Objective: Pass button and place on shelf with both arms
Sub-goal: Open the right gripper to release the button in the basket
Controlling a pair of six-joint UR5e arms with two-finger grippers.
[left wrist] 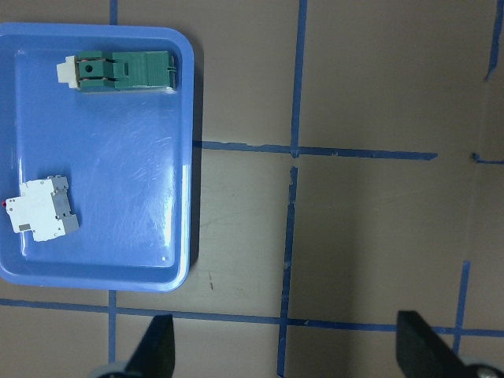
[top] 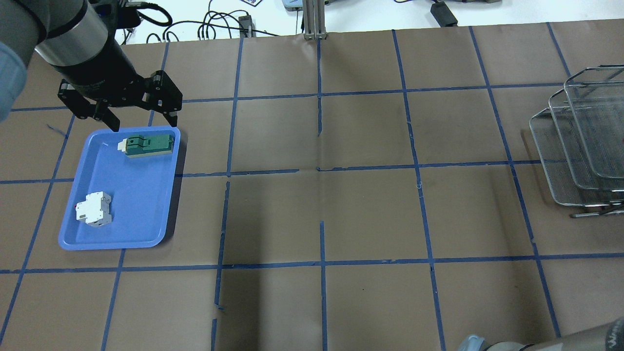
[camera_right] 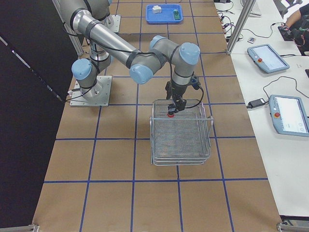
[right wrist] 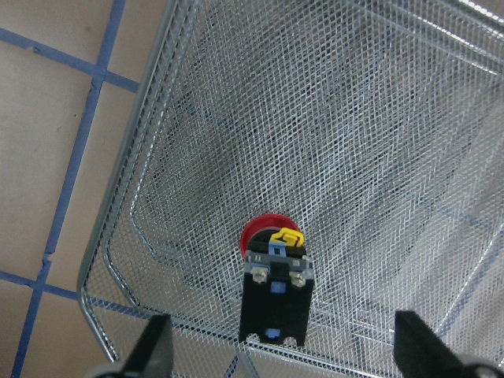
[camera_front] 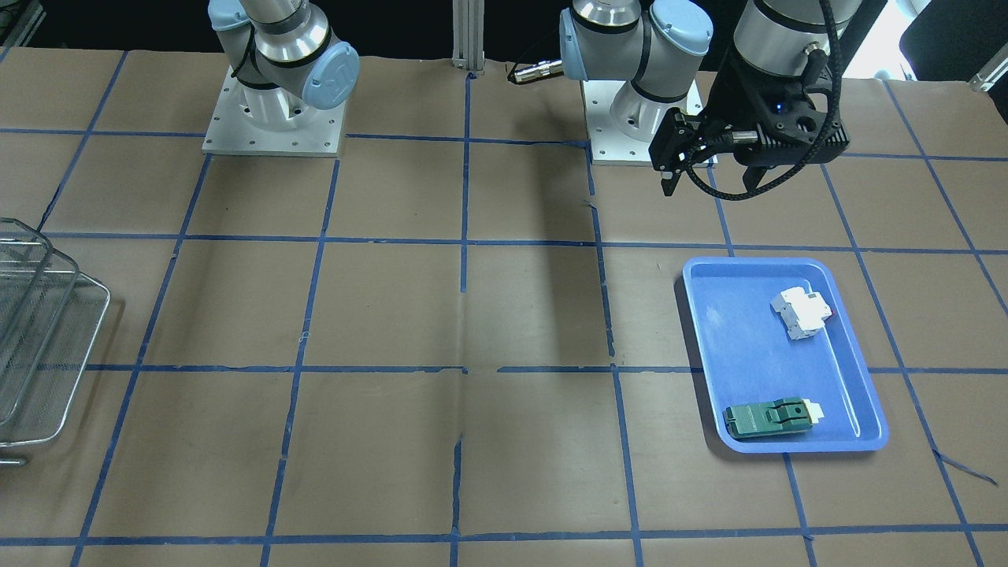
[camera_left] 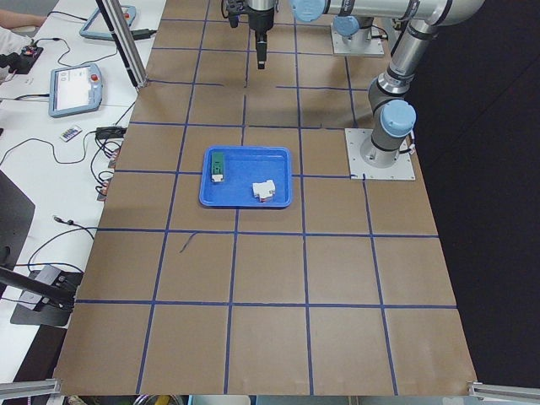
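Button (right wrist: 273,283) lies on the mesh of the shelf (camera_right: 181,137), close to a rim corner, cap towards the tray's middle. Right hand (camera_right: 173,105) hangs directly above it, fingers (right wrist: 156,346) wide and clear either side, across its long axis. Judged placed; a straight-up exit looks open. Left hand (top: 144,124), also wide, is well apart.

Two arms: left arm (camera_front: 622,39), right arm (camera_right: 116,46). Two grippers: left gripper (top: 144,124), right gripper (right wrist: 285,350). One button (right wrist: 272,276). One shelf (top: 575,146), three tiers. One tray (camera_front: 787,370). One breaker (camera_front: 802,313). One switch (camera_front: 768,417).
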